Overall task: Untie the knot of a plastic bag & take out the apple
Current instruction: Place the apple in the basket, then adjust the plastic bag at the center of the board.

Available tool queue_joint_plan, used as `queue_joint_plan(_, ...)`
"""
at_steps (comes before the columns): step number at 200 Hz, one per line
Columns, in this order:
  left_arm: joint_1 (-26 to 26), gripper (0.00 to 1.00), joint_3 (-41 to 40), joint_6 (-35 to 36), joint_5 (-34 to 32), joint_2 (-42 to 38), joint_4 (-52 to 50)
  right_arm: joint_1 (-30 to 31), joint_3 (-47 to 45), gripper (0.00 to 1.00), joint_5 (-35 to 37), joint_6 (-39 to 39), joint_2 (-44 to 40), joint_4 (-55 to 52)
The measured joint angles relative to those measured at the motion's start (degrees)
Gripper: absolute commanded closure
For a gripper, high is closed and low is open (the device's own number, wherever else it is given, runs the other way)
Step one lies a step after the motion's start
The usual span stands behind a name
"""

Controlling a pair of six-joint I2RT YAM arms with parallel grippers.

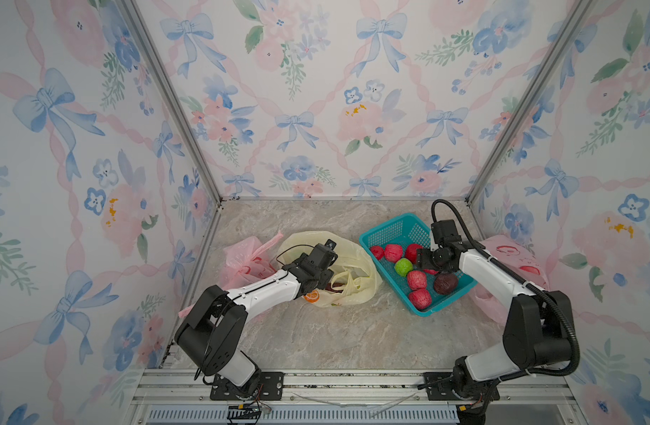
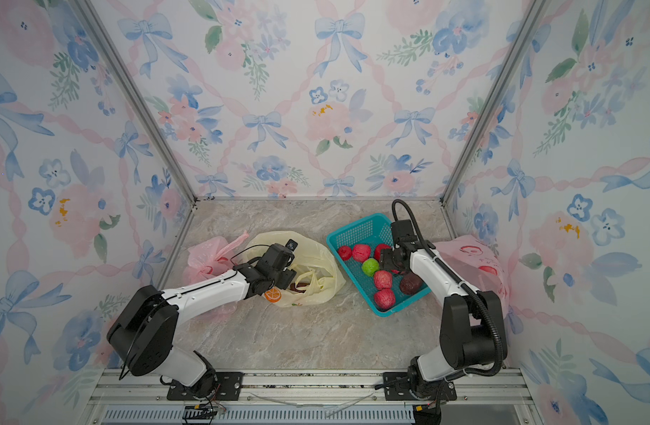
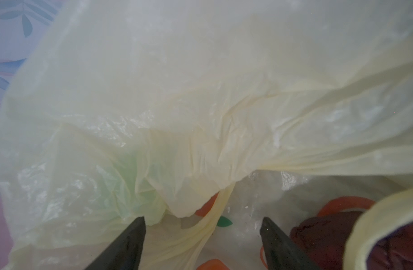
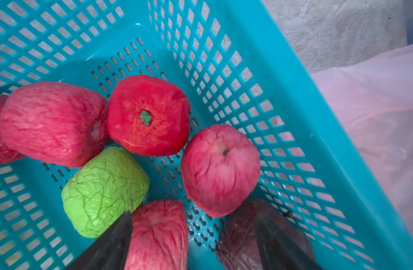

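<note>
The pale yellow plastic bag (image 1: pixel 353 250) (image 2: pixel 316 250) lies mid-table with its mouth agape and its handles (image 3: pixel 376 222) loose; no knot shows on it. A dark red apple (image 3: pixel 317 243) sits inside the bag. My left gripper (image 1: pixel 331 284) (image 3: pixel 203 224) hangs open over the bag's mouth, a slack strip of the bag between its fingers (image 3: pixel 130 240). My right gripper (image 1: pixel 432 271) (image 4: pixel 196 233) stands open low inside the teal basket (image 1: pixel 389 226) (image 4: pixel 294 93). A pink-red apple (image 4: pixel 158 236) and a dark brown one (image 4: pixel 245 236) lie under it, neither gripped.
The basket also holds several red apples and a green one (image 1: pixel 403 266) (image 4: pixel 105 191). A pink bag (image 1: pixel 246 257) with a gathered top lies left of the yellow bag. Another pink bag (image 1: pixel 511 257) lies behind my right arm against the wall.
</note>
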Motion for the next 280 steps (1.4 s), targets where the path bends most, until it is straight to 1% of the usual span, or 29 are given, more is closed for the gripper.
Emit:
queue_joint_plan(21, -0.2, 0.22, 1.2, 1.6, -0.5, 2.5, 1.8, -0.2, -0.1, 0.17, -1.1, 0.0, 0.0, 0.5)
queue_joint_plan(32, -0.2, 0.27, 1.6, 2.7, -1.6, 4.2, 3.1, -0.2, -0.1, 0.17, -1.6, 0.0, -0.1, 0.7)
queue_joint_plan(38, -0.2, 0.34, 1.8, 3.2, -2.4, 5.0, 3.7, -0.2, -0.1, 0.17, -1.9, 0.0, -0.1, 0.8)
queue_joint_plan(42, -0.2, 0.41, 2.0, 3.3, -3.1, 5.7, 4.2, -0.2, -0.1, 0.17, -2.1, 0.0, -0.2, 0.9)
queue_joint_plan(44, -0.2, 0.47, 2.0, 3.8, -3.3, 6.0, 4.3, -0.2, -0.1, 0.17, -2.2, 0.0, -0.3, 0.9)
queue_joint_plan(46, -0.2, 0.54, 2.1, 3.8, -3.5, 6.2, 4.5, -0.2, -0.1, 0.17, -2.3, 0.0, -0.3, 0.9)
queue_joint_plan(48, -0.2, 0.64, 2.2, 3.7, -3.9, 6.5, 4.9, -0.2, -0.1, 0.17, -2.4, 0.0, -0.4, 0.9)
queue_joint_plan(51, -0.2, 0.84, 2.2, 4.4, -4.3, 6.8, 5.2, -0.2, -0.1, 0.17, -2.5, 0.0, -0.5, 1.0)
queue_joint_plan(52, -0.2, 0.88, 2.2, 4.5, -4.5, 7.0, 5.3, -0.2, -0.1, 0.17, -2.6, 0.0, -0.6, 1.0)
queue_joint_plan(54, -0.1, 1.00, 2.2, 4.3, -4.9, 7.2, 5.7, -0.2, -0.2, 0.17, -2.6, 0.0, -0.7, 1.0)
queue_joint_plan(92, 0.7, 1.00, 2.2, 6.8, -9.2, 7.7, 8.9, -0.2, -1.4, 0.18, -3.8, -0.5, -5.7, 1.1)
queue_joint_plan(119, 1.3, 1.00, 2.2, 7.8, -10.0, 4.1, 8.5, 0.4, -2.3, 0.19, -6.9, -1.7, -11.1, 1.8)
queue_joint_plan(132, 1.4, 1.00, 2.4, 8.2, -10.0, 1.3, 7.5, 1.7, -3.1, 0.19, -10.1, -3.3, -14.2, 2.7)
queue_joint_plan(144, 1.7, 1.00, 3.2, 8.2, -9.3, -1.1, 6.3, 4.5, -3.7, 0.19, -14.5, -4.9, -17.3, 4.2)
queue_joint_plan(154, 2.0, 1.00, 4.1, 8.1, -8.2, -2.7, 5.2, 8.0, -3.8, 0.19, -19.6, -6.2, -19.7, 5.7)
queue_joint_plan(170, 2.9, 1.00, 5.7, 7.3, -4.0, -5.0, 3.3, 13.7, -3.8, 0.20, -27.5, -7.6, -22.2, 8.8)
queue_joint_plan(185, 4.2, 1.00, 6.9, 5.8, 0.8, -6.8, 1.8, 18.5, -3.8, 0.20, -34.2, -8.2, -22.8, 11.6)
queue_joint_plan(209, 5.4, 1.00, 8.1, 3.6, 6.8, -9.0, 0.1, 23.8, -3.8, 0.21, -40.3, -9.2, -21.7, 13.0)
queue_joint_plan(234, 5.4, 1.00, 9.9, 1.8, 13.5, -10.3, -2.6, 27.8, -3.3, 0.26, -42.3, -8.7, -18.4, 14.7)
queue_joint_plan(251, 5.4, 1.00, 11.3, 0.7, 18.2, -10.6, -4.0, 30.8, -2.9, 0.29, -41.4, -7.6, -14.9, 16.6)
queue_joint_plan(280, 5.3, 1.00, 13.7, -1.6, 25.9, -10.6, -6.6, 35.4, -1.4, 0.31, -38.9, -5.6, -7.7, 18.5)
